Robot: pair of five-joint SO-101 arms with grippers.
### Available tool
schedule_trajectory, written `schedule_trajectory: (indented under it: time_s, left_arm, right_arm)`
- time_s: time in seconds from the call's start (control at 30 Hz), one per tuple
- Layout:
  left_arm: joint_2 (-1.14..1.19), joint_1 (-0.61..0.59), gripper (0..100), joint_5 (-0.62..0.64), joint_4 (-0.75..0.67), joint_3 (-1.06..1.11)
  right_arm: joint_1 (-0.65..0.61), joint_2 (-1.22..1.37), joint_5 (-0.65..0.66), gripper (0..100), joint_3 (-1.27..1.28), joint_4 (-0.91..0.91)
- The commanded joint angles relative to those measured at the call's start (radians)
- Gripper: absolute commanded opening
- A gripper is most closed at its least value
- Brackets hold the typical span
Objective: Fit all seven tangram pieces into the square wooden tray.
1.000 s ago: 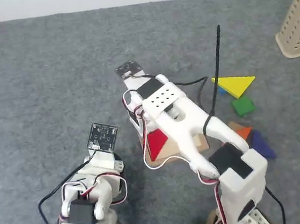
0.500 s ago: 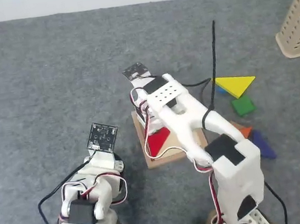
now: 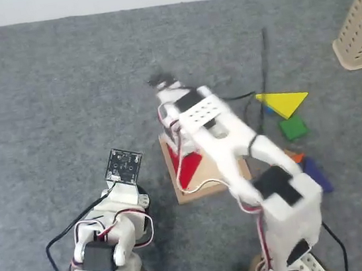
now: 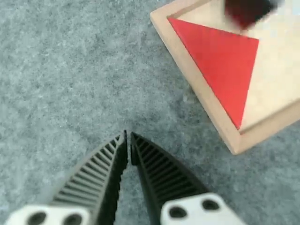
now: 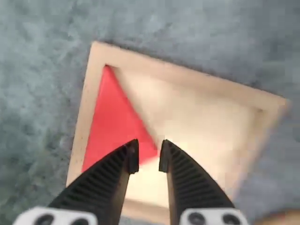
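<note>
The square wooden tray [image 3: 183, 195] lies mid-table with a red triangle [image 3: 188, 168] set against one inner wall. My right arm [image 3: 224, 136] stretches over the tray and hides much of it. My right gripper [image 5: 147, 151] hangs above the tray floor [image 5: 201, 126], narrowly open, empty, its tips over the red triangle [image 5: 110, 122]. My left gripper [image 4: 127, 137] is shut over bare carpet, short of the tray's corner [image 4: 236, 140] and its red triangle [image 4: 220, 61]. Loose on the carpet lie a yellow triangle [image 3: 285, 102], a green square [image 3: 293, 127], an orange piece [image 3: 295, 157] and a dark blue piece [image 3: 317, 174].
A beige slatted basket [image 3: 360, 25] stands at the far right edge. The left arm [image 3: 112, 245] sits folded at the near left. A black cable [image 3: 263, 78] rises beside the right arm. Grey carpet stretches open to the left and far side.
The right arm has swung a little to the right and shifted over the tray, uncovering more of the tray's left side and the red triangle. The left arm has kept still.
</note>
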Motion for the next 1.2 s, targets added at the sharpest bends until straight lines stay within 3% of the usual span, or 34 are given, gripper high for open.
schedule_trajectory:
  time_s: [0.0, 0.13, 0.4, 0.57, 0.73, 1.17]
  left_arm:
    - [-0.02, -0.006, 1, 0.009, 0.006, -0.018]
    - [-0.02, -0.006, 1, 0.009, 0.006, -0.018]
    - [-0.02, -0.006, 1, 0.009, 0.006, -0.018]
    - [-0.02, -0.006, 1, 0.009, 0.006, -0.018]
    - [-0.02, -0.006, 1, 0.009, 0.006, -0.018]
    - [-0.02, -0.006, 1, 0.009, 0.006, -0.018]
  right_arm:
    - [0.107, -0.255, 0.011, 7.8, -0.029, 0.094]
    - [0.303, -0.42, 0.041, 7.8, -0.028, 0.163]
    - [0.559, -0.311, 0.411, 10.9, -0.034, 0.166]
    - [0.568, -0.177, 0.733, 30.1, -0.034, 0.113]
    - [0.568, -0.147, 1.01, 38.3, -0.029, 0.079]
    - [0.602, 0.073, 1.201, 38.7, -0.051, -0.088]
